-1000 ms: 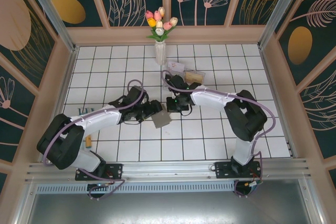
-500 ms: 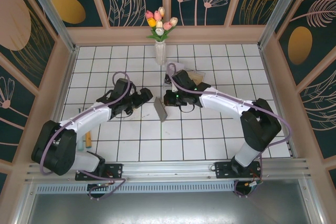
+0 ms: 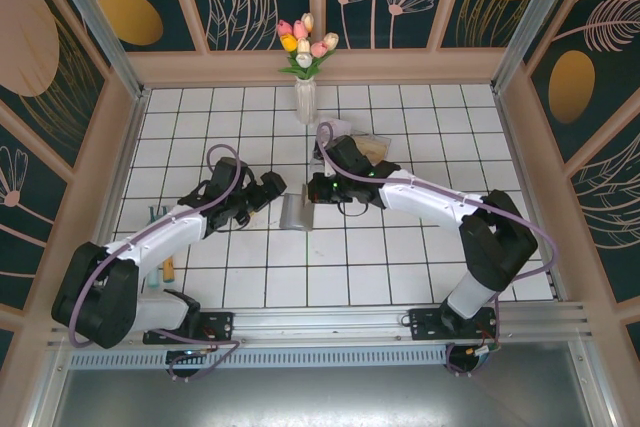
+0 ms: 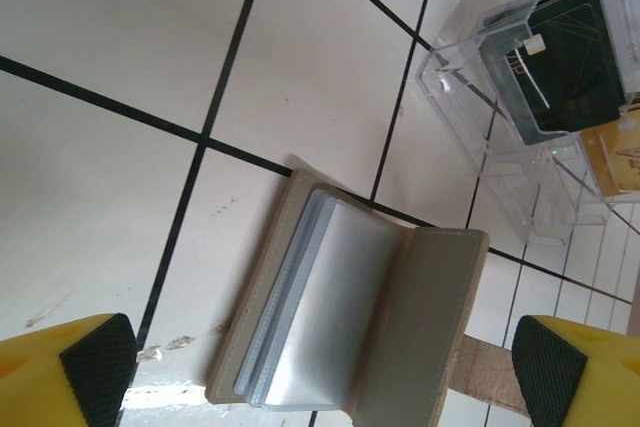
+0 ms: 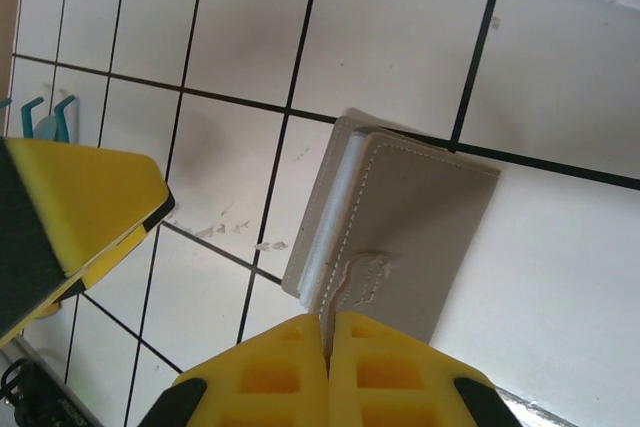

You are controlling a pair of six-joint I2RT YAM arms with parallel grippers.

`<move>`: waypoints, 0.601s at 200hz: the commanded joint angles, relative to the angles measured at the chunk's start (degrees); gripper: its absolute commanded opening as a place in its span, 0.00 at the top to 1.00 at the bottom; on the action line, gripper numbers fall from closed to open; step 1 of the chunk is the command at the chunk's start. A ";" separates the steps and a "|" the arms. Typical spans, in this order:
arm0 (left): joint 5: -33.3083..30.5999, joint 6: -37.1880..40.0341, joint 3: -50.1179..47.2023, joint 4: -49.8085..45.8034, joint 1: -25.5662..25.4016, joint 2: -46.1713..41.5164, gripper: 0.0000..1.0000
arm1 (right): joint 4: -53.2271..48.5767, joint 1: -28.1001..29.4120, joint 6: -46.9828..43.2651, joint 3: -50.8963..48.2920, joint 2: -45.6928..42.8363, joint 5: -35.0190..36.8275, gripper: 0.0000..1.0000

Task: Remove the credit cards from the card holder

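The card holder (image 3: 297,213) sits half open on the worktop (image 3: 400,267) between the arms, clear plastic sleeves showing inside. The right gripper (image 5: 326,352) is closed, apparently pinching its tab. The left gripper (image 4: 320,377) hangs wide open over it. If the tab slips, the holder may flop shut. A clear tray (image 4: 520,97) crowds the far side, and the nearer tiles give room.
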 commanded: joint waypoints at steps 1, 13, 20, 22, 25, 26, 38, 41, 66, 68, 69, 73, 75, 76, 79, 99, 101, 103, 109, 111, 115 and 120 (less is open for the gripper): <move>3.42 0.65 -0.81 3.48 0.24 -0.01 0.03 | -2.28 -0.25 1.53 -1.07 0.38 5.09 0.96; 4.72 1.51 -0.54 3.85 0.25 0.93 0.04 | -3.60 -0.69 2.20 -1.80 0.04 7.06 0.96; 5.47 1.92 -0.26 3.97 0.25 1.61 0.05 | -4.19 -1.10 2.80 -2.55 -0.42 7.98 0.96; 5.78 2.04 -0.22 4.06 0.23 1.85 0.05 | -4.31 -1.27 2.98 -2.80 -0.53 8.16 0.96; 6.19 2.15 -0.15 4.15 0.26 2.16 0.05 | -4.47 -1.53 3.24 -3.24 -0.76 8.36 0.96; 6.37 2.15 -0.13 4.18 0.29 2.25 0.05 | -4.45 -1.62 3.29 -3.37 -0.85 8.39 0.96; 8.74 2.51 -0.13 5.58 0.14 3.39 0.06 | -4.62 -2.75 4.23 -5.49 -1.87 8.55 0.96; 9.43 2.51 -0.12 6.00 0.18 3.70 0.06 | -4.57 -3.07 4.41 -6.07 -2.10 8.52 0.96; 13.17 2.66 -0.21 9.00 0.05 5.61 0.08 | -4.53 -4.65 5.16 -9.44 -3.56 8.47 0.96; 13.41 2.62 -0.21 9.16 0.05 5.71 0.08 | -4.49 -4.77 5.17 -9.62 -3.58 8.55 0.96; 13.54 2.65 -0.25 9.32 0.05 5.78 0.08 | -4.46 -4.82 5.17 -9.68 -3.58 8.58 0.96; 14.10 2.71 -0.13 9.77 0.00 6.07 0.08 | -4.50 -4.94 5.22 -10.01 -3.66 8.68 0.96; 14.39 2.76 -0.05 9.99 -0.03 6.15 0.08 | -4.45 -4.95 5.25 -10.18 -3.69 8.75 0.96; 14.56 2.81 -0.04 10.09 -0.03 6.22 0.08 | -4.45 -5.00 5.30 -10.26 -3.68 8.77 0.96; 15.00 2.91 0.05 10.38 -0.09 6.48 0.08 | -4.44 -5.15 5.34 -10.46 -3.69 8.78 0.96; 16.65 5.14 2.41 9.44 -0.67 8.10 0.08 | -4.62 -5.83 5.85 -11.57 -3.24 10.15 0.96; 16.66 5.52 2.71 9.16 -0.72 8.24 0.08 | -4.57 -5.90 5.87 -11.71 -3.21 10.18 0.96; 16.64 5.86 3.05 8.76 -0.80 8.36 0.08 | -4.50 -5.98 5.85 -11.81 -3.14 10.16 0.95; 16.49 6.74 3.98 7.78 -1.05 8.92 0.08 | -4.28 -6.25 5.80 -11.93 -2.93 9.95 0.95; 16.48 6.98 4.38 7.43 -1.15 9.11 0.08 | -4.23 -6.33 5.79 -11.97 -2.87 9.86 0.95; 16.42 7.24 4.83 6.93 -1.33 9.46 0.08 | -4.09 -6.44 5.78 -12.14 -2.71 9.75 0.94; 16.45 7.51 5.33 6.55 -1.56 9.95 0.08 | -4.09 -6.58 5.70 -12.11 -2.47 9.78 0.94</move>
